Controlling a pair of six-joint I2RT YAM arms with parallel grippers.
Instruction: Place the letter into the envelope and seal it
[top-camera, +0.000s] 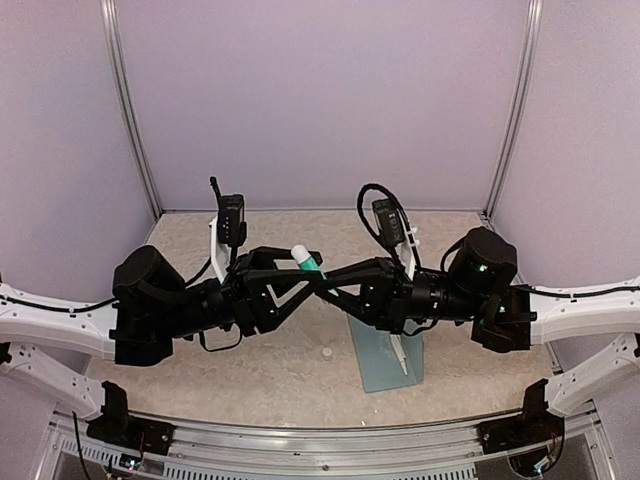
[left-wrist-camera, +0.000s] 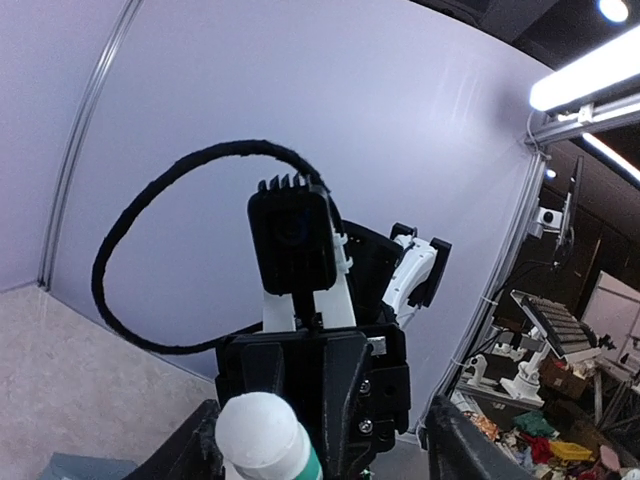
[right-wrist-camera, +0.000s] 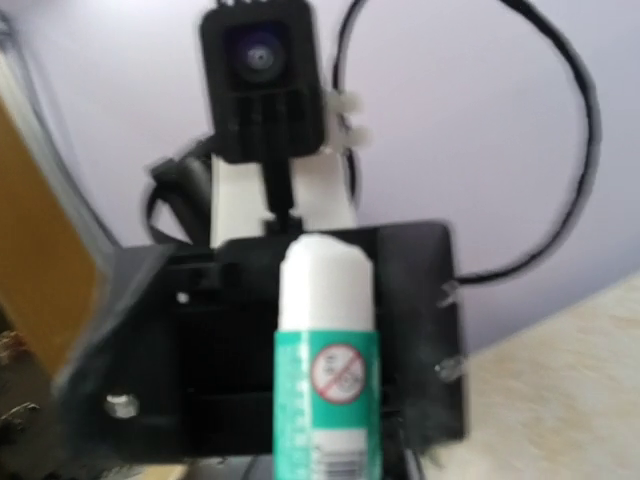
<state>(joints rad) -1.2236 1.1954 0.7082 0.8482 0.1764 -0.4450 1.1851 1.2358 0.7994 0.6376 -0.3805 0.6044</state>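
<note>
**Glue stick in mid-air between the grippers, envelope flat on the table**

In the top view both arms reach inward and meet nose to nose above the middle of the table (top-camera: 250, 365). The glue stick (right-wrist-camera: 327, 385) hangs in the air at that meeting point. Its white end points toward 10 o'clock, at the left arm, and its green-labelled end toward 4 o'clock, at the right arm.

The left gripper (left-wrist-camera: 322, 445) stands wide. In its wrist view its two fingers (left-wrist-camera: 195, 445) sit far apart at the bottom corners. The stick's white end is between them, close to the finger at 7 o'clock and well clear of the one at 5 o'clock.

The right gripper (top-camera: 322, 278) is narrow and has the stick by its green end. In the right wrist view the stick rises straight up from 6 o'clock, in the centre of the frame. The fingers themselves are below the edge, so the contact is not seen there.

The envelope (top-camera: 378, 362) lies flat on the table at 5 o'clock from the stick, partly under the right arm. Its long side runs roughly from 11 to 5 o'clock. A pale strip (top-camera: 400, 358) lies along its 3 o'clock side; I cannot tell what it is. A small white piece (top-camera: 327, 352) sits on the table at 9 o'clock from the envelope, just beside it and not touching.
</note>
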